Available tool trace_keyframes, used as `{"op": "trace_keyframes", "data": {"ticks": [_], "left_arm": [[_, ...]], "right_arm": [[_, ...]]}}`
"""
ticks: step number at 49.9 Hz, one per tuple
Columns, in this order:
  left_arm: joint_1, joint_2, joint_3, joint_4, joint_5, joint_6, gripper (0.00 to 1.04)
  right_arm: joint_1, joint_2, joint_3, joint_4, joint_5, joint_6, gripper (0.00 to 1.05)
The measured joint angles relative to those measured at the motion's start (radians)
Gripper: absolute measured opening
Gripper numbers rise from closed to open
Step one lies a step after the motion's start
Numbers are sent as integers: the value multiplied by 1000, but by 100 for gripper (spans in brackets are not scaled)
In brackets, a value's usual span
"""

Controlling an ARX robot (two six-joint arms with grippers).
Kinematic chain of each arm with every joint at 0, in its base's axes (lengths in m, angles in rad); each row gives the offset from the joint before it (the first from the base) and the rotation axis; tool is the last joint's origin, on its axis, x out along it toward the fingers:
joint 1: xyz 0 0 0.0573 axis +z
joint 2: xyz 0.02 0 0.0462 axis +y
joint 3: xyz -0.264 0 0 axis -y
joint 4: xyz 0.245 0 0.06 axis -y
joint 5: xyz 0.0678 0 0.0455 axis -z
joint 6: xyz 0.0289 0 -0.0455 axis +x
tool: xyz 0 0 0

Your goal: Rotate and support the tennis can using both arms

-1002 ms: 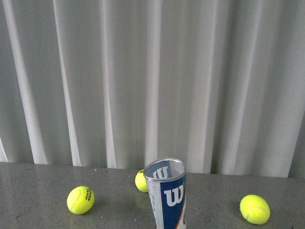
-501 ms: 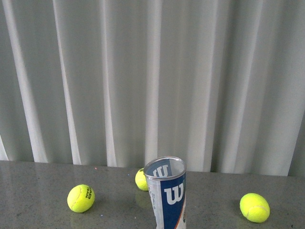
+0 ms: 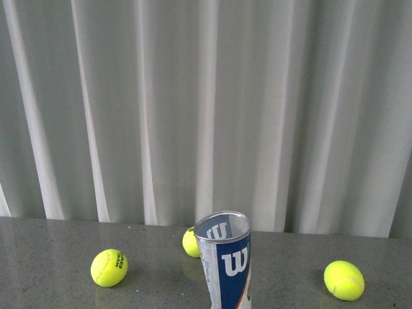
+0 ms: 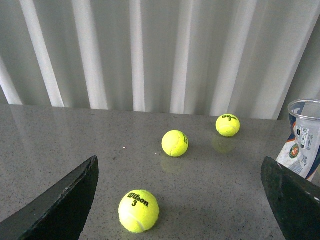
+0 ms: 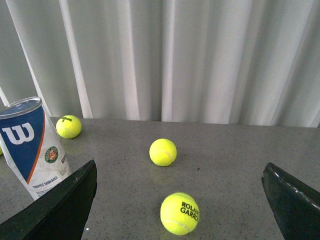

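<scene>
Where speckled grey stone gleams, clear cylindrical tennis can upright.

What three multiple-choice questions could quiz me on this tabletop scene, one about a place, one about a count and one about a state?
1. In the front view, where is the yellow tennis ball nearest the clear plastic tennis can with the blue and white label?
A. Inside it
B. Just behind it, to its left
C. Balanced on its silver rim

2. How many yellow tennis balls does the front view show?
A. One
B. Five
C. Three

3. What state is the black left gripper in?
A. Open, holding nothing
B. Shut on the can
C. Shut on a ball

Answers:
1 B: the can's edge partly hides that ball.
2 C: besides that one, one lies at the left and one at the right.
3 A: its jaws stand wide apart over the table.
</scene>
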Motion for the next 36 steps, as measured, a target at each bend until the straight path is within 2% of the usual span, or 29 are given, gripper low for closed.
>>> {"op": "trace_keyframes", "data": {"ticks": [36], "left_arm": [[0, 0, 0, 0, 0, 0, 98]], "right_arm": [[0, 0, 0, 0, 0, 0, 98]]}}
